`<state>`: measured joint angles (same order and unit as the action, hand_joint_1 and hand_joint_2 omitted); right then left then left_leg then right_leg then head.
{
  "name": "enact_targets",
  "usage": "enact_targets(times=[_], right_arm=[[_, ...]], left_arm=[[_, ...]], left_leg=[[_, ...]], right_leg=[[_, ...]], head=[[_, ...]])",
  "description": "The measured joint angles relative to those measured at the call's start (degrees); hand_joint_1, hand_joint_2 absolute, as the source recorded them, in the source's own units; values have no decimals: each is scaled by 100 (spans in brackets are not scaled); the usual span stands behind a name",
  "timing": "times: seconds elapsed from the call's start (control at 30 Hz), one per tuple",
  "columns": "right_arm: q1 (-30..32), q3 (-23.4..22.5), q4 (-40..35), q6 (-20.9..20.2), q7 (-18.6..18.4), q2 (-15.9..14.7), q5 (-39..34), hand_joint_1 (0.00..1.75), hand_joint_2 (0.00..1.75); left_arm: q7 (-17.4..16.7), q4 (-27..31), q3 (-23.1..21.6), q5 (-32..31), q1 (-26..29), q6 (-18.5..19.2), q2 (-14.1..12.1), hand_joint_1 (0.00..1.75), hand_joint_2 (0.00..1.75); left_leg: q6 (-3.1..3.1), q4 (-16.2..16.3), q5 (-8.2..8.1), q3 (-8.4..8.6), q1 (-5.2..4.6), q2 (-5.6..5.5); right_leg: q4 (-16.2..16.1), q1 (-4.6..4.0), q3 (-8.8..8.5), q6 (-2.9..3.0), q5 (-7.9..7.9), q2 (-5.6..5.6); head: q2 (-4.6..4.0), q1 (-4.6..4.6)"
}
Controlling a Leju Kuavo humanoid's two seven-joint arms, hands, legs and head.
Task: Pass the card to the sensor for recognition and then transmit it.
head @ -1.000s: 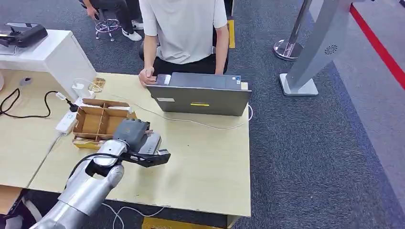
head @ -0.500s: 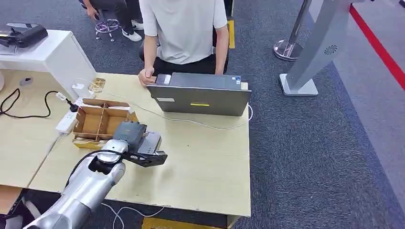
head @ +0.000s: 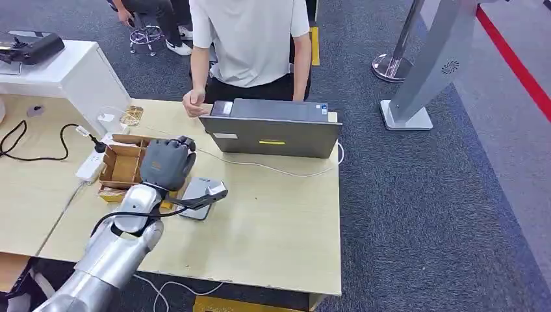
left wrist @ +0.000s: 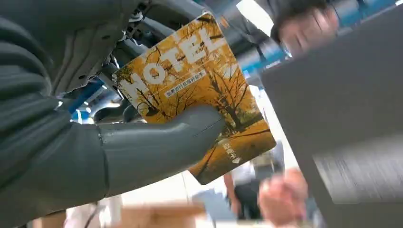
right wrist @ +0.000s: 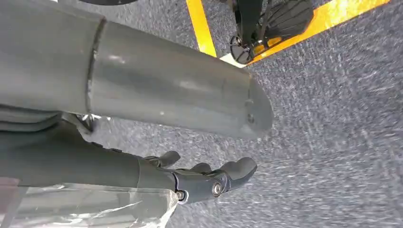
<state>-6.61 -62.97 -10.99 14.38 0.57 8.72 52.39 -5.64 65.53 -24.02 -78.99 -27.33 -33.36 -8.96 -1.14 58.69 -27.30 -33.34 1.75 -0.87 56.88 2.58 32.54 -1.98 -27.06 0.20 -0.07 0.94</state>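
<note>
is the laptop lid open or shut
Open. In the head view the laptop stands on the table with its lid raised, its back toward the robot and its screen facing the person seated behind it.

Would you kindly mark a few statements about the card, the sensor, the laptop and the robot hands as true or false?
1. The left robot hand holds a yellow card printed HOTEL. True.
2. The flat grey sensor pad lies on the carpet. False: it lies on the light wooden table.
3. The grey laptop stands open before a seated person. True.
4. The right robot hand grips the card. False: it hangs above grey carpet, holding nothing.
</note>
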Motion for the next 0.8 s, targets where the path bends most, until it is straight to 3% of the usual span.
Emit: enact_targets(times=[0.1, 0.23, 0.3, 0.4, 0.67, 0.7, 0.8], right_arm=[[-51, 68, 0, 7, -4, 28, 61, 0, 0], [-96, 122, 2, -11, -35, 44, 103, 0, 0], [-106, 149, 2, -37, -77, 44, 125, 0, 0], [-138, 197, 2, -78, -155, 44, 225, 0, 0], [-193, 251, 2, -111, -192, 44, 282, 0, 0], [-197, 251, 2, -114, -190, 44, 282, 0, 0], [-197, 251, 2, -114, -190, 52, 280, 0, 0]], left_arm=[[131, 382, 277, -107, 26, -164, -59, 175, 175], [179, 640, 498, -409, -10, 7, -74, 175, 175], [37, 629, 555, -722, -150, 180, -76, 175, 175], [-723, 307, 544, -1029, -647, 337, -206, 175, 175], [-1119, -545, 299, -1082, -1537, 466, -387, 175, 175], [-1082, -649, 282, -1084, -1626, 481, -382, 0, 175], [-992, -783, 207, -1082, -1768, 527, -374, 0, 175]], left_leg=[[0, 0, 1, 1, 1, -2], [-3, 0, 6, 1, 1, -2], [1, 0, 9, -1, 1, -3], [-1, 0, 14, 0, 1, -1], [0, 0, 18, -2, 1, -1], [0, 0, 18, -2, 0, 2], [0, 0, 17, -2, 0, 1]], right_leg=[[0, -1, 1, 0, 0, -7], [0, 0, 1, 0, 1, -7], [0, 0, 1, -2, 3, -8], [0, 0, 4, -1, 11, -2], [1, -1, 6, 4, 14, 0], [1, 0, 6, 4, 14, 2], [0, 0, 6, 4, 14, 1]], head=[[0, 0], [0, 0], [0, -2], [0, -2], [0, 2], [0, 4], [0, 4]])
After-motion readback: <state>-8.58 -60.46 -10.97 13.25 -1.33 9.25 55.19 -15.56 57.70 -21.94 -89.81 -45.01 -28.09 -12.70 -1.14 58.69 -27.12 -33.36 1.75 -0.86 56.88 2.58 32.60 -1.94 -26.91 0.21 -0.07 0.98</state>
